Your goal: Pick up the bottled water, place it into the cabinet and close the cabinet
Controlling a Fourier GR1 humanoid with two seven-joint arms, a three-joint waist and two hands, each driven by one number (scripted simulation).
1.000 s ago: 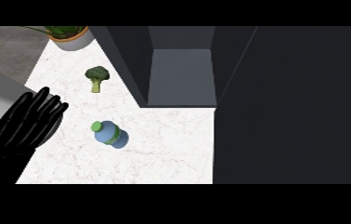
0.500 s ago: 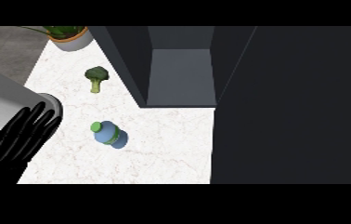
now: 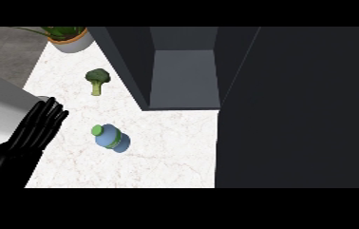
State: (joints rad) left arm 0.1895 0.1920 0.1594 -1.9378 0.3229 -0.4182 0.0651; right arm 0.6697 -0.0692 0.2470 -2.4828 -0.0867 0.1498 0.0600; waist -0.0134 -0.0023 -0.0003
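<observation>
1. The left hand is showing at the left edge of the head view, over the edge of the desk, with its black fingers lying straight and open, holding nothing. The right hand is not showing anywhere.

2. Just to the right of that hand, apart from it, the bottled water is standing on the desk: a blue bottle with a green cap, seen steeply from above, its cap leaning toward the hand.

3. Farther up the desk a piece of broccoli is lying well apart from the bottle, and a potted plant is sitting at the far left corner.

4. To the right of these the cabinet is standing open, its grey inside showing, and its dark door is filling the right part of the view.

5. Judging from this, the pick-up is not yet done. The open fingers coming in sideways could be nudging the bottle and tipping or rolling it toward the cabinet before closing round it.

6. The cabinet's side wall is standing at the left of the opening, so a carried bottle could be catching on that edge.

7. The door could be striking a bottle set too near the front.
</observation>
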